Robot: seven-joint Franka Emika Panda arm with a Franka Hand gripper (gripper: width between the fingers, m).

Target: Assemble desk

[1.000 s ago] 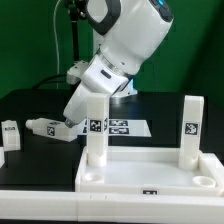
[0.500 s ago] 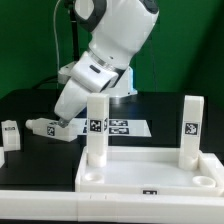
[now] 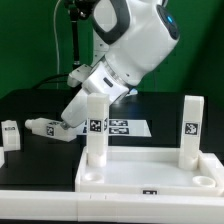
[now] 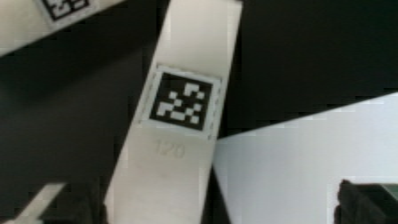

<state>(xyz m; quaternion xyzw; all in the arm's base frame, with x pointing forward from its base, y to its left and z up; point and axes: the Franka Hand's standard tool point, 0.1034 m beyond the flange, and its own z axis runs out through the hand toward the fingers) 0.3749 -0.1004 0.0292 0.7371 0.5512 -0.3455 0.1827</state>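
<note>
The desk's white tabletop lies in front with two white legs standing upright in it, one on the exterior view's left and one on its right. A loose leg lies on the black table behind the tabletop. My gripper hangs low at that leg's near end, partly hidden by the left upright leg. In the wrist view the tagged leg runs lengthwise between my dark fingertips, and the gripper is open, the left finger right by the leg's side, the right one apart from it.
Another loose white part lies at the exterior view's far left. The marker board lies flat behind the tabletop, right beside the gripper. A dark stand and cable rise at the back.
The arm's upper body swung toward the exterior view's left, then back right and lower. The hand stayed low by the lying leg, jaws still wide.
</note>
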